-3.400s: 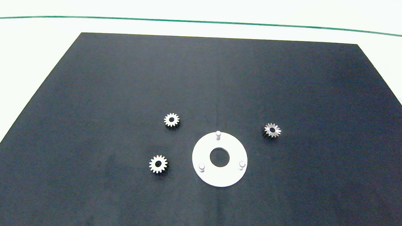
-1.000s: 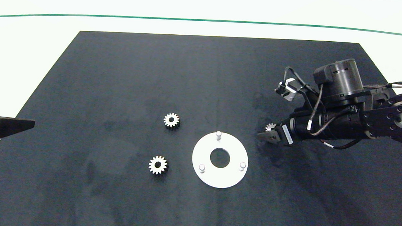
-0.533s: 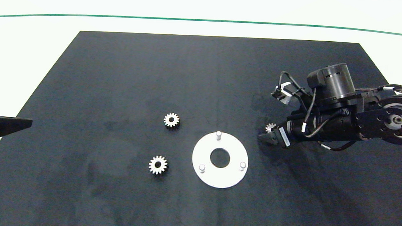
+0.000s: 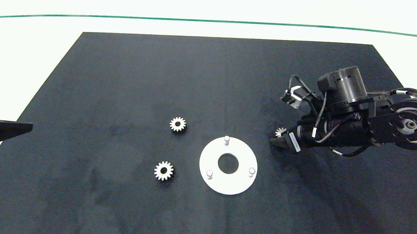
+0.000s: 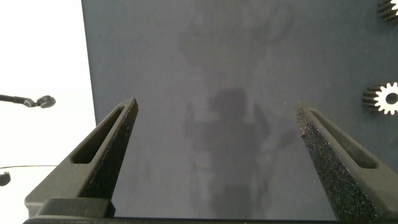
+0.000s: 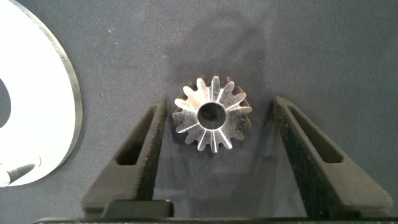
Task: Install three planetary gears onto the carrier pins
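Currently the right end effector (image 6: 214, 134) sits low on the worktop (image 4: 125, 73), fingers (image 6: 146, 152) apart and straddling the right gear (image 6: 212, 121), one pad at the teeth, the other with a clear gap. Not gripped yet.

That gear lies flat just right of the disc (image 4: 240, 183); three pins (image 4: 226, 139) all bare. Two more gears (image 4: 178, 124) lie flat left of the disc.

Handling, as a guess: solid metal, stiff, dense for its size, smooth and slippery on the faces. Pointed teeth give the pads bite, so pinch across the tooth tips on opposite sides, keep it level, bore unobstructed for the pin. Thick part, but the grip still has to land low.

Left end effector (image 5: 214, 155) is parked at the mat's left edge, spread wide, empty.
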{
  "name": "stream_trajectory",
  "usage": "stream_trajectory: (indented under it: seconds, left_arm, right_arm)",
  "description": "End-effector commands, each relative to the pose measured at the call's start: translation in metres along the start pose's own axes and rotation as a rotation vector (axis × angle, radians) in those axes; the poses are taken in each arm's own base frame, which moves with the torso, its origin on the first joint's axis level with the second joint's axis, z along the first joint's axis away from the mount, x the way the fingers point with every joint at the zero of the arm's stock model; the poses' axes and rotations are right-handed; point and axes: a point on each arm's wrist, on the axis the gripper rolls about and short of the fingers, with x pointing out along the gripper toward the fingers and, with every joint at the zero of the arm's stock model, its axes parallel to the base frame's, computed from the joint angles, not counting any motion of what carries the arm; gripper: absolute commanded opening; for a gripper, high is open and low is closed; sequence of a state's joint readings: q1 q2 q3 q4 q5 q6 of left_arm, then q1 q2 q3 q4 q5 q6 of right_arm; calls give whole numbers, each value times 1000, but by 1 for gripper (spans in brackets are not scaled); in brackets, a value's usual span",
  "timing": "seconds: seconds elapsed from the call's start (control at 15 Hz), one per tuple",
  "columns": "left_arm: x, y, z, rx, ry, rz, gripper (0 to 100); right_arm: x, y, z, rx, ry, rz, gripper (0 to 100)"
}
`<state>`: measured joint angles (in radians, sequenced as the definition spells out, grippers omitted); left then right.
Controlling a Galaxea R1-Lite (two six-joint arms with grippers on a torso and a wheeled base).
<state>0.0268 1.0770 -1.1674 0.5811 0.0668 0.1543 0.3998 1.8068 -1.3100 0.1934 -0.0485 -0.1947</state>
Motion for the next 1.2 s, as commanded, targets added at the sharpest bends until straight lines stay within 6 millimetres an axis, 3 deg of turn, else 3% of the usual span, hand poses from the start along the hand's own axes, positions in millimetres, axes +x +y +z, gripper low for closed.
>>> stream_trajectory:
  seconds: [0.07, 0.93, 1.2]
  left_arm:
    - [-1, 0, -1, 0, 0, 1, 100]
    - [-1, 0, -1, 2, 2, 1, 100]
    - [-5, 0, -1, 2, -12, 2, 100]
  right_arm:
    - [-2, 0, 1, -2, -6, -1, 60]
    - [-7, 1, -2, -4, -3, 2, 34]
    - [-51, 25, -1, -56, -79, 56, 31]
